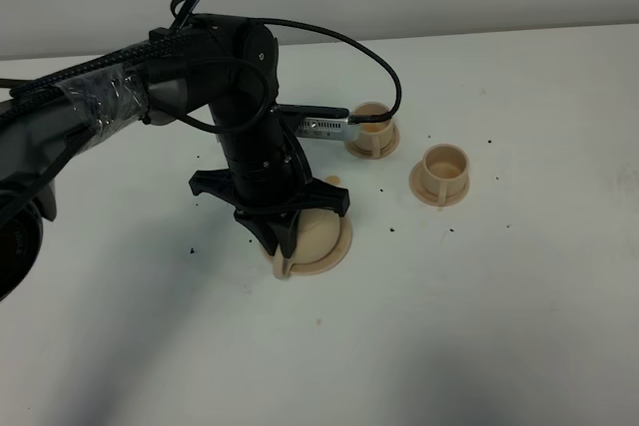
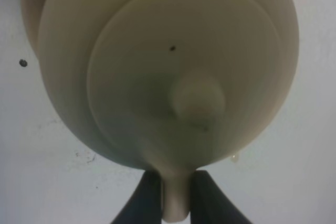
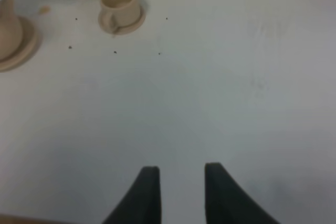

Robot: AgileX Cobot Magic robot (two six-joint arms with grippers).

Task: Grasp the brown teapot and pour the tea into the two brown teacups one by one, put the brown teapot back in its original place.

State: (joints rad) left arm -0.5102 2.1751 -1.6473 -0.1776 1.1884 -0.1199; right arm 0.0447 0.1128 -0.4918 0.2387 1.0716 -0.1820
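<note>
In the exterior high view the left gripper (image 1: 285, 242) sat just left of centre, pointing down at the brown teapot (image 1: 321, 231). Its black arm (image 1: 150, 87) ran off towards the left edge of the frame. The left wrist view showed the hold plainly. Its two dark fingers (image 2: 140, 203) were clamped on the teapot's loop handle (image 2: 176, 199) at the bottom of that frame, one on each side and both touching it. Above them the round lid (image 2: 157, 66) and its knob (image 2: 198, 97) filled most of the picture.

The teapot stood upright and, as far as the views showed, rested on the saucer (image 1: 342, 246), whose rim showed past the pot at lower centre of the high view. A small tan spot (image 1: 332, 180) lay on the white table (image 1: 519, 326) just above the gripper.

The two brown teacups stood upright above and to the right of the teapot, apart from it and from each other. The farther teacup (image 1: 371, 132) was just above centre, partly hidden by the silver wrist bracket (image 1: 324, 127). The nearer teacup (image 1: 440, 174) was right of centre and a little lower. What they held could not be told. Dark specks (image 1: 192, 248) were scattered over the table.

The right gripper (image 3: 181, 182) showed at the bottom of the right wrist view, its jaws apart with only bare table between them. The teapot and both cups sat in the upper left corner of that frame, well away from it
</note>
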